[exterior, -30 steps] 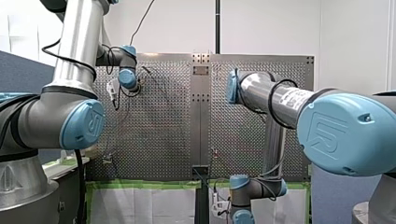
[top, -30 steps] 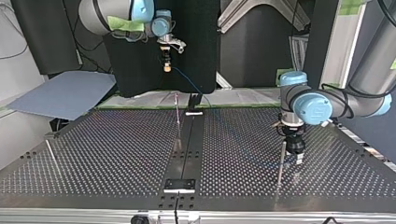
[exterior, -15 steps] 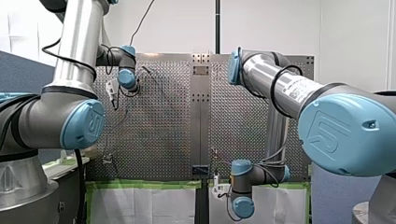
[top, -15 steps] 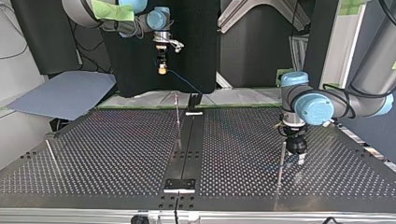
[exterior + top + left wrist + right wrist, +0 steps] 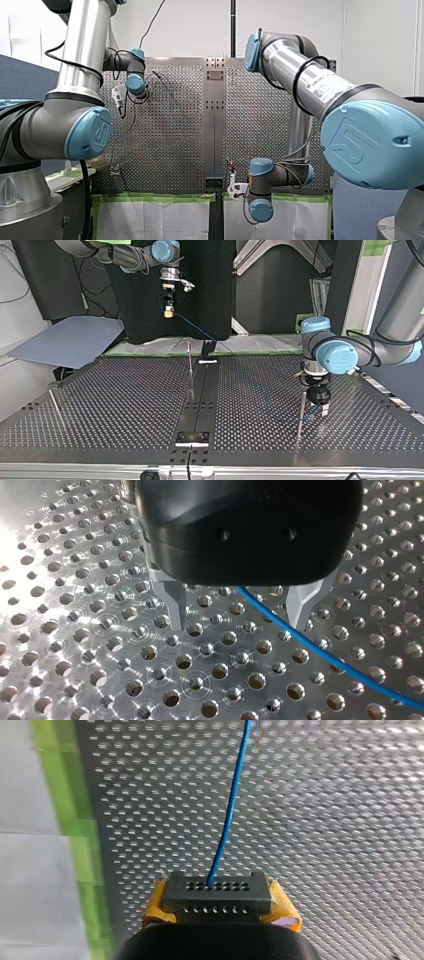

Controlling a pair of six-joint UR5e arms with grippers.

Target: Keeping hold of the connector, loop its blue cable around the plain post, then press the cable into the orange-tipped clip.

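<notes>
Up in the top view's upper left, my right gripper had climbed and drifted further left over the last second. Its yellow pads were clamped on the black connector, and the blue cable trailed down toward mid-frame. I judged that as slack being drawn out ahead of any loop. At lower right, my left gripper sat beside the plain post, metal fingers apart, a stretch of blue cable running between them. The orange-tipped clip stood untouched mid-frame. A blue joint cap bore a UR emblem; the arm's white label was unreadable.
</notes>
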